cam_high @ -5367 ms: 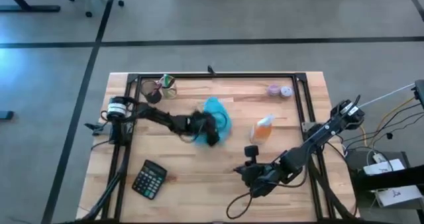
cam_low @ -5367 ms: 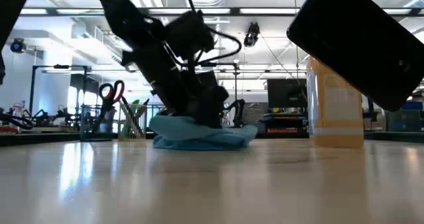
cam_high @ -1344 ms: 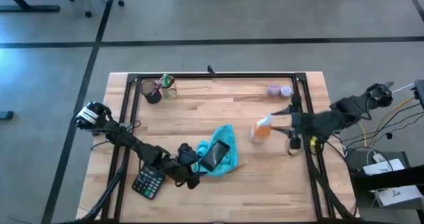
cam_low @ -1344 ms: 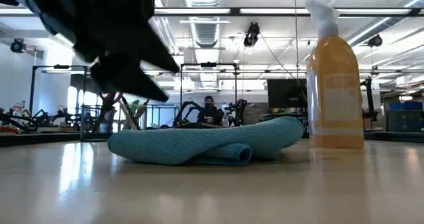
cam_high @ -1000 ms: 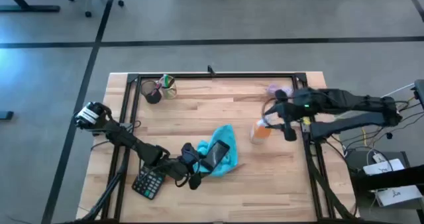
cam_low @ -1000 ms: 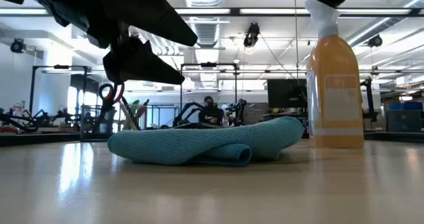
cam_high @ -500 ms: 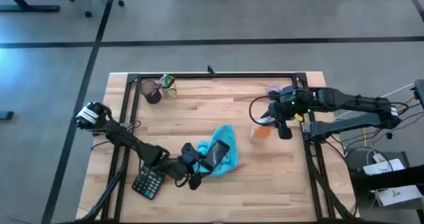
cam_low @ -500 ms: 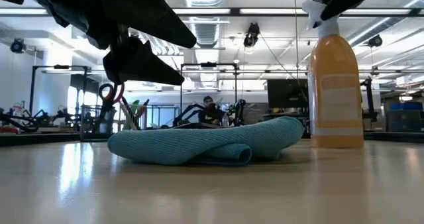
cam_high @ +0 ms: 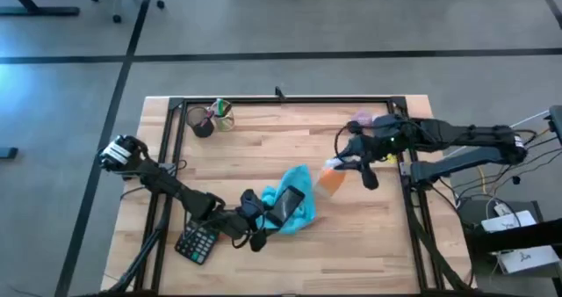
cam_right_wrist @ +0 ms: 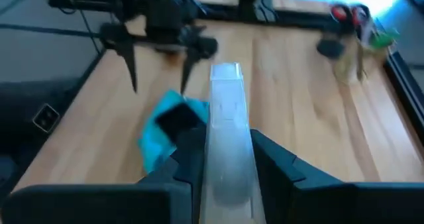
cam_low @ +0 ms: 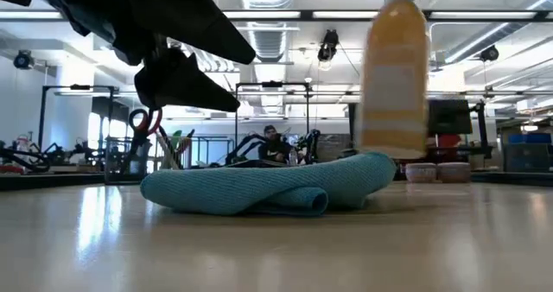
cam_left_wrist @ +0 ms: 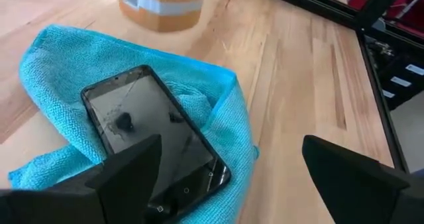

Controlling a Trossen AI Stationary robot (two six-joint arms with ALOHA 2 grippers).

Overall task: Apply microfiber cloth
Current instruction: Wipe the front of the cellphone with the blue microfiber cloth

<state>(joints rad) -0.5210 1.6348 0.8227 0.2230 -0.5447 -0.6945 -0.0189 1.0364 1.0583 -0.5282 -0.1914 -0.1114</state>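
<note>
Microfiber cloth (cam_high: 292,202) just beside left tool (cam_high: 256,220) (fingers spread), phone (cam_left_wrist: 155,137) atop

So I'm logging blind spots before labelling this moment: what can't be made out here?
- Orange plastic spray bottle: blurred in the low view, its white nozzle cut by the top edge.
- Black phone: in the low view, hidden behind the turquoise microfiber cloth.
- Right hand: its own fingers hide the bottle below the nozzle.
- Left hand: open and empty.

Turquoise, black and orange on pale striped wood

The soft turquoise-blue microfiber cloth (cam_high: 290,207) carries a glossy black phone (cam_left_wrist: 156,138); the orange spray bottle (cam_high: 332,179) has a white top, above the light plank-striped wooden table (cam_high: 263,139).
</note>
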